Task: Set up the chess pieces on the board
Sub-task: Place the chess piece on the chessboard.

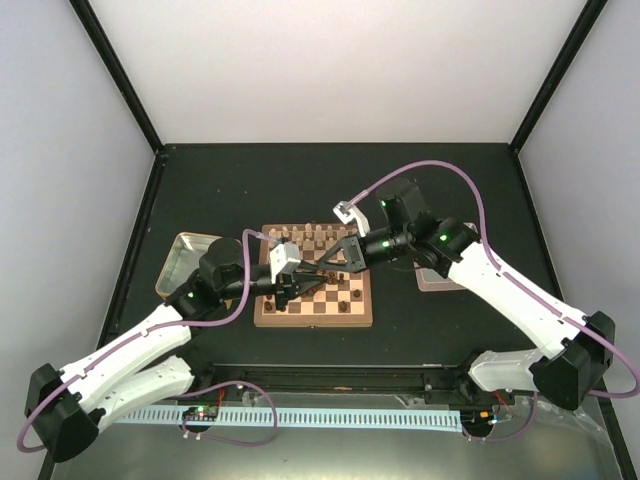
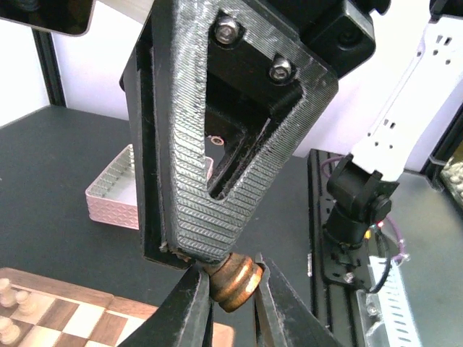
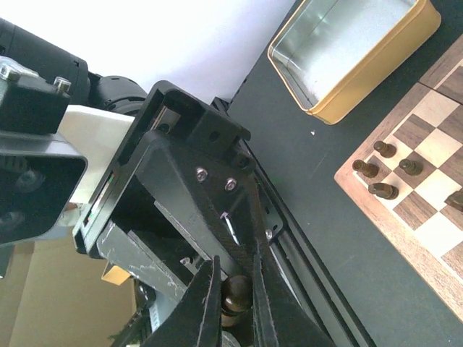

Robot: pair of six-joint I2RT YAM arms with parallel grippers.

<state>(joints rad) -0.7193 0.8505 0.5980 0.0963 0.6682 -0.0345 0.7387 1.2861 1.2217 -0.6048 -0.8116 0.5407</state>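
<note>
Above the middle of the board, the left gripper is clamped on a dark chess piece. The right gripper, reaching in from the opposite side, is pinched tight on that same piece, so both tools hold it in the air, clear of the squares. Farther out, more dark pawns stand near the board's left edge and a row of chessmen lines its far side, with a gold-rimmed tray on the table just beyond the left edge.
</note>
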